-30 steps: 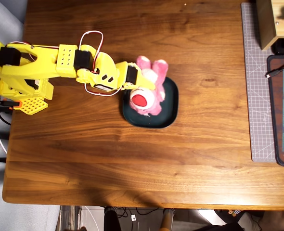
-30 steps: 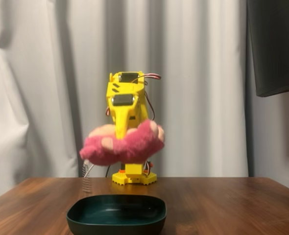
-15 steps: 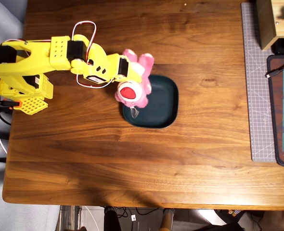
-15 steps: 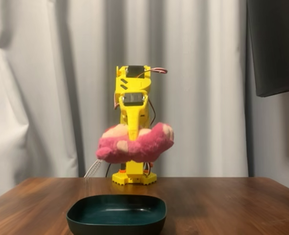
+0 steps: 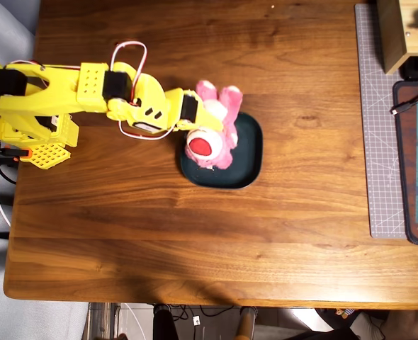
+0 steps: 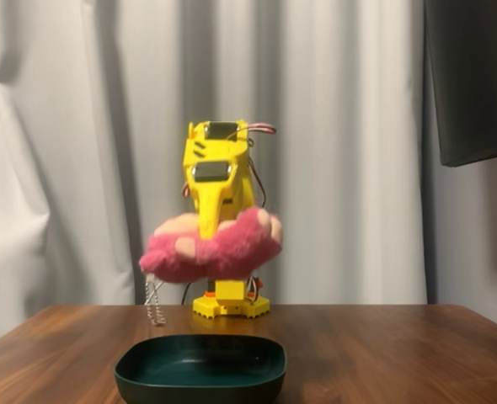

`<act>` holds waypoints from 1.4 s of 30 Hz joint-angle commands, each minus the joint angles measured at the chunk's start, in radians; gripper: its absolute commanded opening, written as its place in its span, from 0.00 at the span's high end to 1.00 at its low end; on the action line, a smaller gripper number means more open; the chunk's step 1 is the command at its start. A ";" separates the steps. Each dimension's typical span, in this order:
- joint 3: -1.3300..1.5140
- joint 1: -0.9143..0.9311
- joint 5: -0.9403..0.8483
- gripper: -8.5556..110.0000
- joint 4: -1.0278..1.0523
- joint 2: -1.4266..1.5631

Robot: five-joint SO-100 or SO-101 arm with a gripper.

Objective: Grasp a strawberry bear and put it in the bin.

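Item: bear [image 5: 212,134] carried over dish [image 5: 250,164].
My gripper [image 5: 198,120] clamps it; swung back toward 3 o'clock, release due.

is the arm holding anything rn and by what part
Yes: the gripper holds the strawberry bear around its middle, in the air above the bin.

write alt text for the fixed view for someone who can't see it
A yellow robot arm's gripper holds a fluffy pink strawberry bear in the air above a shallow dark teal bin on a wooden table. A small keychain dangles from the bear's left end, clear of the bin. White curtains hang behind.
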 commanded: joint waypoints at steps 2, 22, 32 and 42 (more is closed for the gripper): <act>0.031 -0.002 -0.012 0.82 -0.041 0.009; 0.071 0.008 -0.012 0.59 -0.064 0.009; 0.144 -0.015 -0.012 0.93 0.258 0.291; 0.451 0.003 -0.005 0.93 0.572 0.773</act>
